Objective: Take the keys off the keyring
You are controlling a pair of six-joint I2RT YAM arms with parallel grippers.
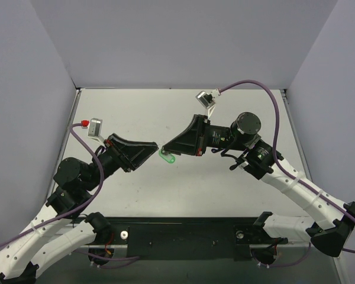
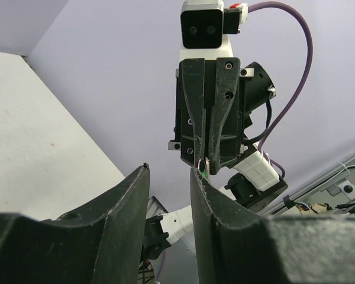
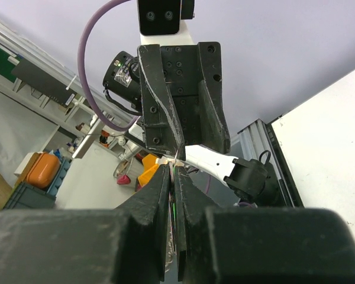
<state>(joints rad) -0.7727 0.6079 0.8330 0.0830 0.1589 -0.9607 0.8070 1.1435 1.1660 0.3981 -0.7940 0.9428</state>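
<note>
The keyring, a bright green tag (image 1: 168, 158), hangs above the table between the two grippers. My right gripper (image 1: 165, 151) is shut on it. In the right wrist view the tag shows only as a thin green sliver (image 3: 176, 204) between the pressed fingers. In the left wrist view a small metal ring with a bit of green (image 2: 205, 167) sticks out of the right gripper's tip. My left gripper (image 2: 168, 170) faces it tip to tip, jaws apart with nothing between them. Its right finger (image 2: 213, 207) reaches up beside the ring. The keys I cannot make out apart from the ring.
The white table (image 1: 183, 112) has grey walls on three sides. A black base plate (image 1: 183, 236) runs along the near edge between the arm mounts. Purple cables (image 1: 266, 89) loop over both arms.
</note>
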